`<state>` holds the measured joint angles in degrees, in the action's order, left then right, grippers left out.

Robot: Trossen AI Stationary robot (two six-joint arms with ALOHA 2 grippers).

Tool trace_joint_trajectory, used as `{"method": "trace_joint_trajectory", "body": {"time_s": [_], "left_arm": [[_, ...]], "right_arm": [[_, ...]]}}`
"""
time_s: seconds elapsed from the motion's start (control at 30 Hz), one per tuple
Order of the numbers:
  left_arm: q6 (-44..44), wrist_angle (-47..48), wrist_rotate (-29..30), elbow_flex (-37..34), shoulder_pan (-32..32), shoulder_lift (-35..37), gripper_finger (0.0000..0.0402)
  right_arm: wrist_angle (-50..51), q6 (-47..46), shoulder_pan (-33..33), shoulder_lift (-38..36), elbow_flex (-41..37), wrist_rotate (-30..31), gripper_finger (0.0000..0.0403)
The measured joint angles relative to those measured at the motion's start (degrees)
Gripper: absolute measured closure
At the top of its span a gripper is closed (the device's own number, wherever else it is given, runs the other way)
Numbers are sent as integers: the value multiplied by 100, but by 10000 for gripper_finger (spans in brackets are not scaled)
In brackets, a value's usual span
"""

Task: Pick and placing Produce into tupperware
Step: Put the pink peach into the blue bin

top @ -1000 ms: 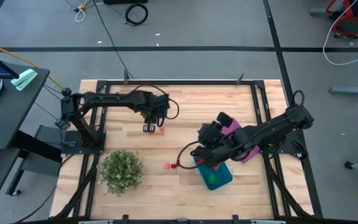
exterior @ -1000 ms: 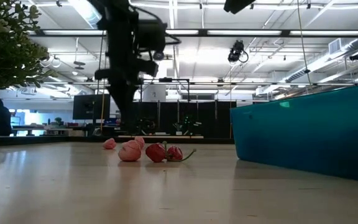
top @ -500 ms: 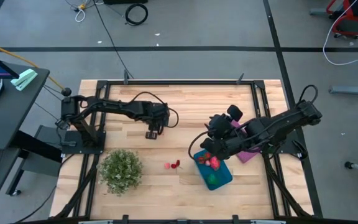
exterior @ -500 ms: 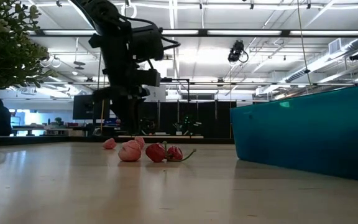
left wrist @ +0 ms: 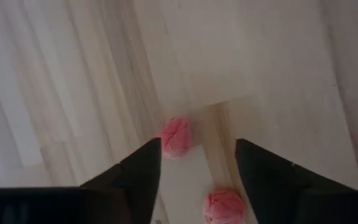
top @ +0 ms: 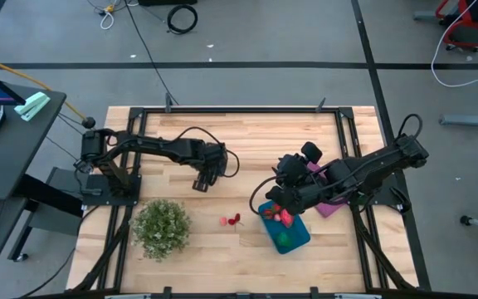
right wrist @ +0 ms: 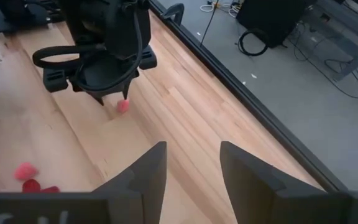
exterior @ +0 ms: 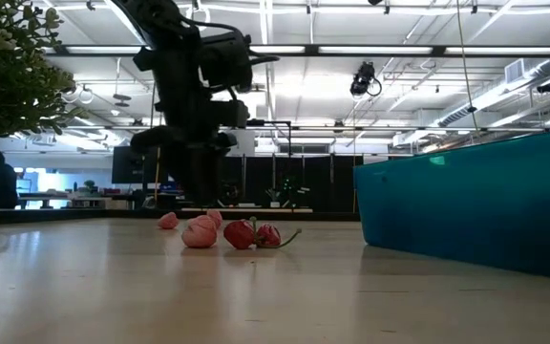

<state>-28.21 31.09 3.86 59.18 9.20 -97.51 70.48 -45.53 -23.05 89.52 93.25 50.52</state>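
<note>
The teal tupperware [top: 289,231] [exterior: 475,201] sits near the table's near right. A red piece [top: 285,218] and a green piece [top: 283,242] lie inside it. My right gripper [right wrist: 191,149] hovers open by its far edge [top: 275,196], holding nothing. Two small red pieces [top: 228,220] [exterior: 253,234] rest on the wood left of the container. My left gripper [left wrist: 197,144] [top: 202,181] is open and points down over two pinkish pieces [left wrist: 176,135] [left wrist: 224,205], touching neither. More pink pieces [exterior: 199,232] show in the low view.
A bushy green plant clump [top: 160,226] stands at the near left. A flat purple rectangle [top: 329,205] lies partly under the right arm. A black frame [top: 239,110] borders the table. Bare wood lies between the arms.
My right gripper drew back from over the tupperware toward the far right, and a red piece now shows lying in the container. My left gripper shifted slightly toward the near edge and turned a little, opening wider.
</note>
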Motion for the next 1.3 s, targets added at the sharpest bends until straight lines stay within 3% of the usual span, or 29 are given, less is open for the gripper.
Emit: {"method": "trace_joint_trajectory", "body": {"time_s": [0.27, 0.5, 1.3], "left_arm": [[-181, -80, 38, 4, -1, -356, 139], [-249, -415, 376, 16, 87, -483, 145], [61, -260, 384, 11, 805, -494, 171]], "right_arm": [[-2, 10, 0, 3, 0, -2, 245], [0, 33, 0, 4, 0, -2, 245], [2, 49, 0, 4, 0, -2, 245]]}}
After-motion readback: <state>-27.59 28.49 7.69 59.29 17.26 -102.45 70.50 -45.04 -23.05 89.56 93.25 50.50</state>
